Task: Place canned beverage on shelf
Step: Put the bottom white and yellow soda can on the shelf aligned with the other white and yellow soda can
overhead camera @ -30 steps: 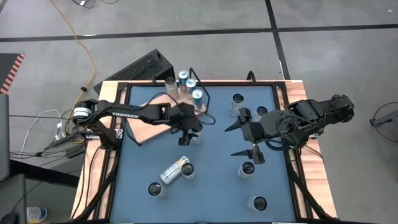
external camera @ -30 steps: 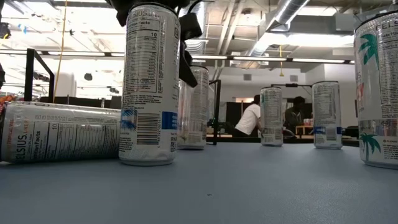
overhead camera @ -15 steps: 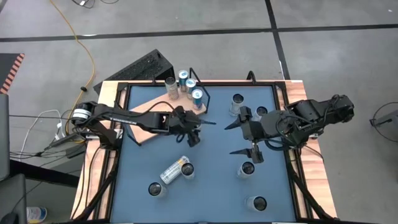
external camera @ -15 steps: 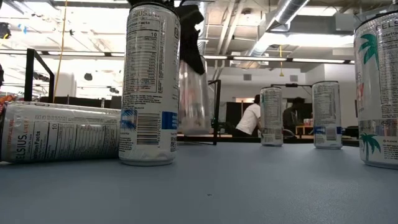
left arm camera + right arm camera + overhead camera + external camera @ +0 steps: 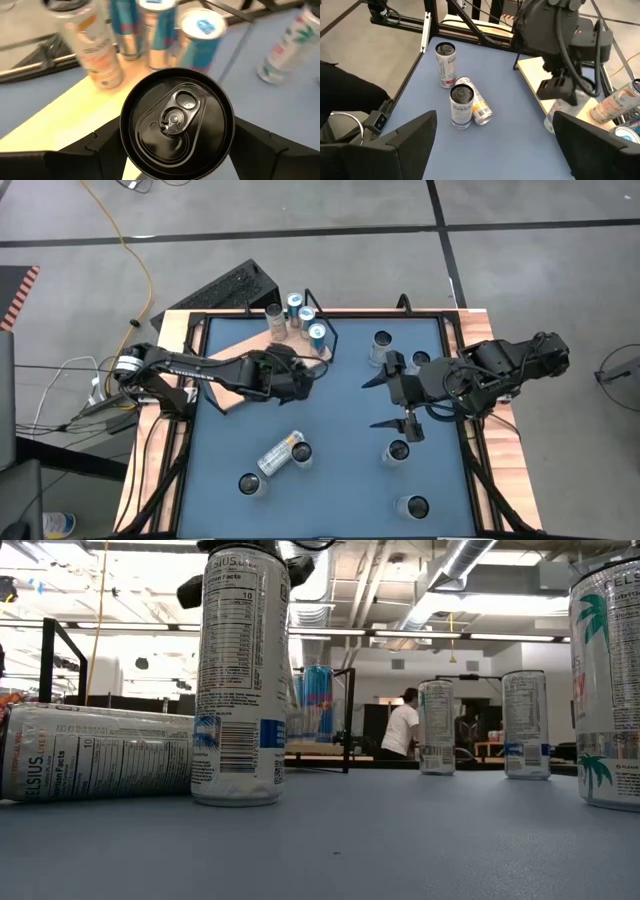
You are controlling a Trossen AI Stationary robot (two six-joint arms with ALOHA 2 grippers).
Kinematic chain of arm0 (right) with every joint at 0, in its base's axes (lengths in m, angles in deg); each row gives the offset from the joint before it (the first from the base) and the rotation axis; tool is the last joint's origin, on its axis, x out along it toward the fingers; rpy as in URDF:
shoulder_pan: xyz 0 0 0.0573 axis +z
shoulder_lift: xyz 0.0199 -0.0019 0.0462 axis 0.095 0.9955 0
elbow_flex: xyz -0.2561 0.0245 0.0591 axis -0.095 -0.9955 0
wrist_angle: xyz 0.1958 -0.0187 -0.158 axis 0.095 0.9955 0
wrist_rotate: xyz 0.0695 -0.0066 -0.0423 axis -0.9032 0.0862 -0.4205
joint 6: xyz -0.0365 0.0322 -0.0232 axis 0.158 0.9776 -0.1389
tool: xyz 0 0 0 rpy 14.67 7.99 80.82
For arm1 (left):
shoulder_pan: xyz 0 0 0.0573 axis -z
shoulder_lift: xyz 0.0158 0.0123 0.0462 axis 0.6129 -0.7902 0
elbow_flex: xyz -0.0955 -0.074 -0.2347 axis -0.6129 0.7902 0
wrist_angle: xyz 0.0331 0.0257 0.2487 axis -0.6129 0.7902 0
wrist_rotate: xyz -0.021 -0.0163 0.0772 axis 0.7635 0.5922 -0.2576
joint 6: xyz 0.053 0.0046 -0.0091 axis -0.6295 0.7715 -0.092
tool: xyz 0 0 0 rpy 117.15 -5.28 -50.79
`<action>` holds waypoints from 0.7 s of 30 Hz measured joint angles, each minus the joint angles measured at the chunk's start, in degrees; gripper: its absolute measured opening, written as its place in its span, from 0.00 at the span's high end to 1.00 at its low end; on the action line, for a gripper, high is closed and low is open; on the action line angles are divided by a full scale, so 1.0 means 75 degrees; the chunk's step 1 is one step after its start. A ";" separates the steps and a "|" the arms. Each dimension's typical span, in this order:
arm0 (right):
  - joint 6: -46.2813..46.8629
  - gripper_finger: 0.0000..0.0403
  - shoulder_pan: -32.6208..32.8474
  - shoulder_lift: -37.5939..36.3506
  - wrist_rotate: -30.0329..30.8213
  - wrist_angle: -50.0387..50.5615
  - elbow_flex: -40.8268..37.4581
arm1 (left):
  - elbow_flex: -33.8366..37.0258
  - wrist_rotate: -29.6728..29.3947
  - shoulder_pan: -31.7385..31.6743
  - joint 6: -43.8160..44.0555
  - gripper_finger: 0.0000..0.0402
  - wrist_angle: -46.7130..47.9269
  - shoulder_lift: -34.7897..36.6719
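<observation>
A can with a black top (image 5: 177, 122) is in my left gripper (image 5: 297, 380), which is shut on it above the right end of the pale-wood shelf (image 5: 228, 395). In the high view the gripper hides most of this can. The right wrist view shows the can's body (image 5: 551, 119) below that gripper. Several cans (image 5: 307, 318) stand upright on the shelf's far end beside a black wire frame. My right gripper (image 5: 380, 404) hangs open above the table's right half, with nothing between its fingers. My left gripper pinches the can by its side wall just under the top rim (image 5: 125, 145), one finger (image 5: 100, 147) on each side, lying across the can. The can is lifted clear of the table and hangs tilted below the fingers, over the shelf's edge (image 5: 60, 125).
On the blue tabletop one can lies on its side (image 5: 280, 452) beside an upright one (image 5: 302, 453). More upright cans stand at the near left (image 5: 252, 484), the near right (image 5: 398, 452) (image 5: 412, 506) and the far right (image 5: 382, 345). A person stands in the room behind (image 5: 402, 730).
My left gripper has risen and gone a little toward the table's left and far edges, toward the shelf, rolling its wrist. The can it holds has been lifted clear of the table, tipped, and has left the low view. My right gripper has kept still.
</observation>
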 joint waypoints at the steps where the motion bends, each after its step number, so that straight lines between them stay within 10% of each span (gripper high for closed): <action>1: 0.0000 0.05 0.0000 0.0000 0.0000 0.0005 0.0000 | -0.0016 0.0021 -0.0101 0.0306 0.34 0.0226 0.0000; 6: 0.0000 0.05 0.0009 0.0000 0.0000 0.0063 0.0000 | -0.0135 0.0245 -0.0676 0.1217 0.34 0.1809 0.0000; 21: 0.0003 0.05 0.0009 0.0000 -0.0002 0.0399 0.0003 | -0.0158 0.0696 -0.1806 0.0945 0.35 0.1273 -0.0009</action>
